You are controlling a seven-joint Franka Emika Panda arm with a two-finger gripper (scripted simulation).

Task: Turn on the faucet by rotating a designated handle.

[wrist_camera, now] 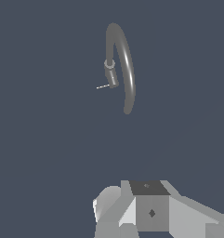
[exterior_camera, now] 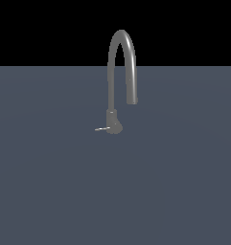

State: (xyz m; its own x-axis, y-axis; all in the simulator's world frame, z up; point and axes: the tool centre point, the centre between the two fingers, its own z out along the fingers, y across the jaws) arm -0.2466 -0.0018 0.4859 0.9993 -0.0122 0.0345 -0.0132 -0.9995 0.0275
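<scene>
Faucet [exterior_camera: 121,62], a tall grey gooseneck, stands upright on a flat dark blue-grey floor [exterior_camera: 50,191], near the middle of the exterior view. Its thin handle [exterior_camera: 102,128] pokes sideways from the base toward the exterior view's left. The gripper [wrist_camera: 146,211] is well apart from it; whether its jaws are wide or narrow cannot be told.

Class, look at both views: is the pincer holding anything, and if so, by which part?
Nothing is held. The faucet and its handle stand alone in the exterior view, with the arm far off in the wrist view; the pincer's fingertips are not visible.
</scene>
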